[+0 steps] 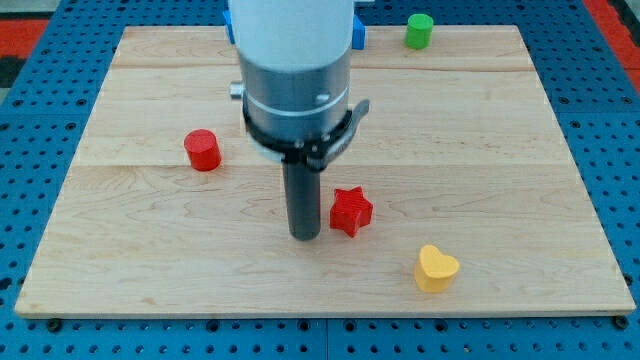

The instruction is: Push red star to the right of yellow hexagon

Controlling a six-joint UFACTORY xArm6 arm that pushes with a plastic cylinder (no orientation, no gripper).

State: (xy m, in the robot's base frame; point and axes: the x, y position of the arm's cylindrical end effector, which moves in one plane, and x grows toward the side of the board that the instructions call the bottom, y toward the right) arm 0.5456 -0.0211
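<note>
The red star (351, 211) lies on the wooden board (500, 150), a little below its middle. My tip (304, 236) stands just left of the star, close to or touching its left side. A yellow heart-shaped block (436, 268) lies to the lower right of the star, near the board's bottom edge. No yellow hexagon shows in the view. The arm's wide grey body (295, 70) hides the board's upper middle.
A red cylinder (202, 150) sits at the view's left. A green cylinder (419, 30) stands at the board's top edge on the right. A blue block (357, 32) peeks out beside the arm at the top.
</note>
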